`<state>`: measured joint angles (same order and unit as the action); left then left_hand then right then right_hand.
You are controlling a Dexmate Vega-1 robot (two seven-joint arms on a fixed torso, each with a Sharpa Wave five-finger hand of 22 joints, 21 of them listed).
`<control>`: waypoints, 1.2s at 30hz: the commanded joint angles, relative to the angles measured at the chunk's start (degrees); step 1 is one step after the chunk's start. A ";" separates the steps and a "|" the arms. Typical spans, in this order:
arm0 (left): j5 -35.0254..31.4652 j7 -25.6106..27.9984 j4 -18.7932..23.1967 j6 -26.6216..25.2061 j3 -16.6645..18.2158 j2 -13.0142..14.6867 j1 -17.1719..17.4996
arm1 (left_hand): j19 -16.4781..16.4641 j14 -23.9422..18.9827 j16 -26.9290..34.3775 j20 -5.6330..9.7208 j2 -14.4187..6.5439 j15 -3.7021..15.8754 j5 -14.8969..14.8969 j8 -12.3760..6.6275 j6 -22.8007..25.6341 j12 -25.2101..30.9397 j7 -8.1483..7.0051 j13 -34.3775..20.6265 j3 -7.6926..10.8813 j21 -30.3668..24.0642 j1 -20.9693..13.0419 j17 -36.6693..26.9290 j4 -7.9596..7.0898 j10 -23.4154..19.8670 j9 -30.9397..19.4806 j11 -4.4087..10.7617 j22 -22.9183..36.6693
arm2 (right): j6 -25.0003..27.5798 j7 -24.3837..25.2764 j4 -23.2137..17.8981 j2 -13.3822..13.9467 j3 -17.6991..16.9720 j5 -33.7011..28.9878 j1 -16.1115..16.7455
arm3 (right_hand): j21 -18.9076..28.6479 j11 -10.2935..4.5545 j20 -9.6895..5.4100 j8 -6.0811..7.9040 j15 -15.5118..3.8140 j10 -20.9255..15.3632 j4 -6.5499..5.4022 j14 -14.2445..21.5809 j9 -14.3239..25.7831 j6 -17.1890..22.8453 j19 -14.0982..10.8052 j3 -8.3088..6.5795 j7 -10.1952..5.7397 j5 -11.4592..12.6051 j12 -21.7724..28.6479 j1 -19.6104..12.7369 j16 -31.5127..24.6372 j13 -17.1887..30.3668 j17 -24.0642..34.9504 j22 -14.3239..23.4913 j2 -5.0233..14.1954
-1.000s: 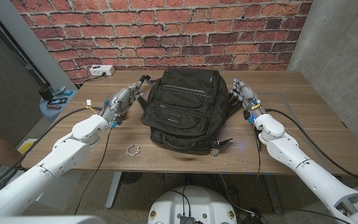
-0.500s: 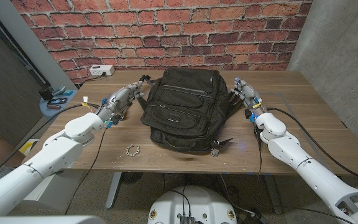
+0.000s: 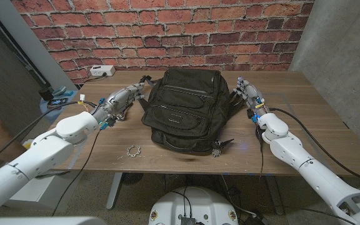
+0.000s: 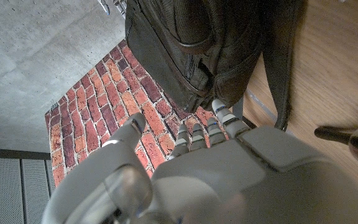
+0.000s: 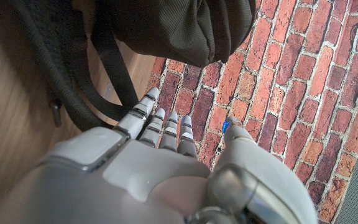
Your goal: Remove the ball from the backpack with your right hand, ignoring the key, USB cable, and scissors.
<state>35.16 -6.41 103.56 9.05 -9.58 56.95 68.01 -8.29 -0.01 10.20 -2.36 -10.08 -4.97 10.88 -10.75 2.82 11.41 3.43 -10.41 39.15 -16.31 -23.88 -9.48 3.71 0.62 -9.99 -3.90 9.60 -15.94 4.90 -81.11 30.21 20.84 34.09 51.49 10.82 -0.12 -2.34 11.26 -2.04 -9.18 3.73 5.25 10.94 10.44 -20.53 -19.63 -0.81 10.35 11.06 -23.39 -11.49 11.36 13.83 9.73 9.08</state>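
Note:
A black backpack [image 3: 183, 109] lies on the wooden table [image 3: 305, 119], its zips closed as far as I can see and its inside hidden. A key bunch [image 3: 217, 149] lies at its near edge. My right hand [image 3: 247, 95] stands beside the pack's right side with fingers stretched out, holding nothing. In the right wrist view the right hand [image 5: 148, 168] points past a dark strap [image 5: 98, 68] toward the pack [image 5: 179, 25]. My left hand [image 3: 125, 99] reaches toward the pack's left strap, fingers straight and empty. In the left wrist view the left hand [image 4: 216, 168] is just short of the pack [image 4: 197, 37].
A small metal ring-like piece [image 3: 133, 150] lies on the table near the front edge, left of the pack. A white power strip [image 3: 102, 71] sits at the back left. A blue side stand [image 3: 58, 100] with small items is off the table's left end. A brick wall stands behind.
My left arm has swung outward to the left, and its hand has edged slightly closer to the pack's strap. The right hand has stayed almost still.

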 commanded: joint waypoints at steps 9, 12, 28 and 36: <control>-8.01 0.98 2.76 4.01 3.08 4.25 4.50 | -1.21 -0.71 0.14 -0.02 0.77 1.02 0.85 -0.33 1.84 0.28 -0.65 -0.10 -0.16 0.60 -1.72 -0.07 2.44 -0.79 -0.13 1.19 0.17 | -1.41 -0.13 0.63 -0.58 -0.70 0.93 0.71 | 0.39 0.33 -1.14 0.27 -0.26 -0.52 0.66 0.19 0.07 0.55 -0.26 -0.18 0.15 -0.19 0.48 -0.75 -0.47 0.07 -0.10 0.13 0.24; -10.47 2.09 3.37 5.11 3.87 4.67 5.81 | -1.44 -1.04 0.18 -0.95 1.01 1.37 1.01 -0.33 2.31 0.33 -1.02 -0.11 -0.36 0.87 -2.16 -0.08 3.23 -1.09 -0.14 1.60 0.21 | -1.82 -0.10 0.74 -0.70 -0.75 0.89 0.83 | 0.41 0.37 -1.14 0.30 -0.23 -0.56 0.67 0.22 0.07 0.66 -0.30 -0.18 0.20 -0.19 0.49 -0.76 -0.49 0.07 -0.11 0.13 0.25; -22.42 6.77 3.34 12.64 9.43 3.16 11.37 | -3.33 -4.32 0.74 -1.53 2.07 0.81 1.59 -0.81 5.88 1.40 -1.41 -0.34 -1.32 1.34 -3.80 -0.23 5.61 -4.82 -0.19 1.92 0.45 | -2.41 1.10 -0.73 -0.69 -1.25 0.65 1.80 | 0.47 0.95 -0.99 0.29 -0.07 -0.76 0.87 0.33 0.08 0.82 -0.49 -0.23 0.47 -0.20 0.56 -0.85 -0.66 0.10 -0.21 0.14 0.34; -28.34 8.79 4.29 14.15 13.51 1.24 14.88 | -3.41 -4.16 0.45 -1.89 2.77 0.75 1.68 -0.90 6.94 1.32 -0.60 -0.44 -1.60 1.68 -4.42 -0.27 6.17 -5.01 -0.21 2.20 0.49 | -3.44 0.96 0.66 -2.10 -1.03 0.94 1.19 | 0.49 1.20 -1.03 0.28 0.01 -0.75 0.92 0.44 0.08 0.86 -0.56 -0.24 0.56 -0.19 0.55 -0.86 -0.76 0.12 -0.23 0.14 0.39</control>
<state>14.62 -0.56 106.88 20.28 -1.03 60.17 78.42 -11.27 -3.90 10.65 -4.10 -7.52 -4.09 12.27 -11.07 8.39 12.32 2.46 -10.54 37.62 -14.82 -27.50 -9.46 9.35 -3.91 -9.99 -2.04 9.97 -18.35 5.65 -81.33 29.24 19.74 34.96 53.05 11.03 0.69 -2.34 11.26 -2.04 -9.99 4.35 5.25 10.94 10.96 -20.53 -19.93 -0.29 10.35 11.25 -23.69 -11.89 11.34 13.58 9.73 9.38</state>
